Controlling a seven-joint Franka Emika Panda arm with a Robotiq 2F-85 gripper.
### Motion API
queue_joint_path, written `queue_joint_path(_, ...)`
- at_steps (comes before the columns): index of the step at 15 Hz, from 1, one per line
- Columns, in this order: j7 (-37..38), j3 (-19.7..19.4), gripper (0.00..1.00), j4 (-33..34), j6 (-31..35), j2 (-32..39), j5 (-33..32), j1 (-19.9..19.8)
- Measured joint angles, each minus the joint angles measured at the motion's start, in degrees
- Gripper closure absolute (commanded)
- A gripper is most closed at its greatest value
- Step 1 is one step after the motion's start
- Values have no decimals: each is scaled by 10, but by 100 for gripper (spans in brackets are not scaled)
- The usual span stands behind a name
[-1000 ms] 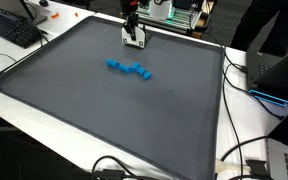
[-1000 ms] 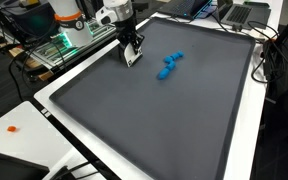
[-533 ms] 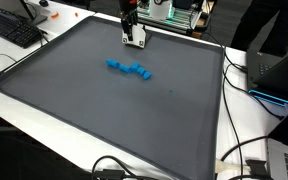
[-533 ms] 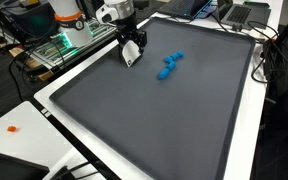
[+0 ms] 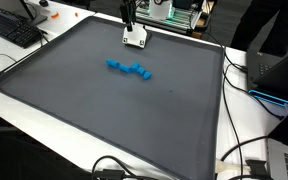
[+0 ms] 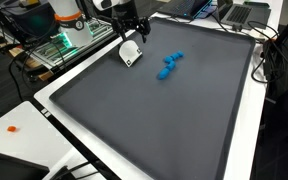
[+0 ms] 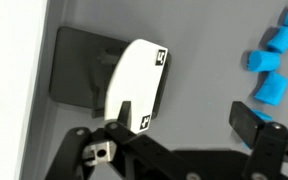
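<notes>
A: One white piece (image 5: 135,38) stands upright on the grey mat (image 5: 74,110) near its far edge in an exterior view, with the gripper (image 5: 129,20) hanging just above it, not touching. Can we read its long axis?
B: Not there; it shows nearly square, and the arm is cut off at the top. Blue blocks (image 5: 130,68) lie in a row nearer the camera.
A: In an exterior view the white piece (image 6: 130,53) sits just below the gripper (image 6: 133,32), well clear of the blue blocks (image 6: 169,65).
B: We cannot judge the finger gap there.
A: The wrist view settles it: the fingers (image 7: 246,115) stand wide apart, holding nothing. The white piece (image 7: 139,85) runs slantwise from lower left to upper right, its lower end between the jaws and partly behind the dark linkage.
B: We see a black mark near each end, too blurred to read, and the blue blocks (image 7: 274,65) are cut off at the frame's edge.
</notes>
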Motion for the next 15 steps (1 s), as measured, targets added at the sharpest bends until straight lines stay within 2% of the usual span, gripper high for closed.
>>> queue_joint_path(4,-31,3,0,29,-79,-46,-65,-4)
queue_joint_path(7,-89,9,0,59,-115,-71,-94,-3)
queue_joint_path(15,-291,21,0,115,-123,-73,-96,10)
